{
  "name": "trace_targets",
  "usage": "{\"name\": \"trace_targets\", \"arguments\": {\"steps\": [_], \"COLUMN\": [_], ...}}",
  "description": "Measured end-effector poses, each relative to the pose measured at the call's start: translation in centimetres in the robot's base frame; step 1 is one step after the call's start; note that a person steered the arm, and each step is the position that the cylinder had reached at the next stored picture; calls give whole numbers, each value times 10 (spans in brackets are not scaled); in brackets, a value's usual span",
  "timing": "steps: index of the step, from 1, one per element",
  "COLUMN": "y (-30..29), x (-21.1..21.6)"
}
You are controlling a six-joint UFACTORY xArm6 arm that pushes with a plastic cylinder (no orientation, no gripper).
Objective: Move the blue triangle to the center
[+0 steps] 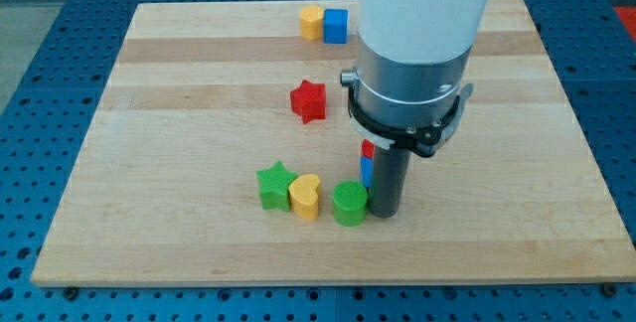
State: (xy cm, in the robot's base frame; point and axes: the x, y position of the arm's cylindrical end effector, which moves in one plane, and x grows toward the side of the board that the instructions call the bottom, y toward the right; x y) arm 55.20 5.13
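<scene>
My tip (384, 213) is down on the board near the view's bottom, right against the right side of the green cylinder (349, 204). The rod and arm cover most of the blue triangle (366, 171); only a thin blue sliver shows left of the rod. Just above it a sliver of the red cylinder (367, 148) shows. The red star (309, 100) sits near the board's middle, up and left of my tip.
A green star (274, 185) and a yellow heart (306, 197) touch each other left of the green cylinder. A yellow block (312, 23) and a blue cube (336, 26) sit side by side at the view's top edge of the wooden board (179, 113).
</scene>
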Motion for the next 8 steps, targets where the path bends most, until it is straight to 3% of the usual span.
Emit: {"name": "trace_targets", "arguments": {"steps": [5,8], "y": [3,-61], "x": [-24,-30]}}
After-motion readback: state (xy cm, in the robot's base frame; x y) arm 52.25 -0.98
